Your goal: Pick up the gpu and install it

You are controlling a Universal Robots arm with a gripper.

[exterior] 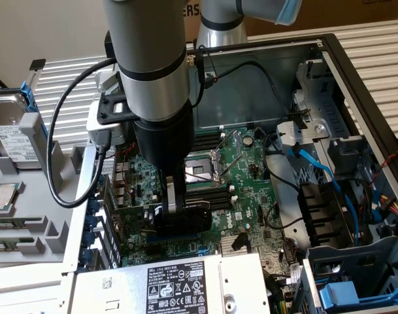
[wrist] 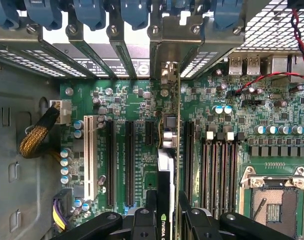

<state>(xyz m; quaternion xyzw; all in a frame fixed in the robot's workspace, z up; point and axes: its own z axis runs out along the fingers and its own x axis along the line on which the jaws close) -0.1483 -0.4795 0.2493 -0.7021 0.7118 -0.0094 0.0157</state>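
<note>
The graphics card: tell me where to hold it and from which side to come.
Grip the graphics card across its thin faces at the top edge, coming straight down from above. It stands on edge over the motherboard slots, so only that top edge is free; the gripper already clamps it there.

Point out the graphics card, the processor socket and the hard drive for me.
graphics card [wrist: 165,192]: wrist view, top edge of its black cooler.
processor socket [exterior: 201,169]: exterior view, its open middle.
hard drive [exterior: 10,127]: exterior view, its labelled silver face.
</note>
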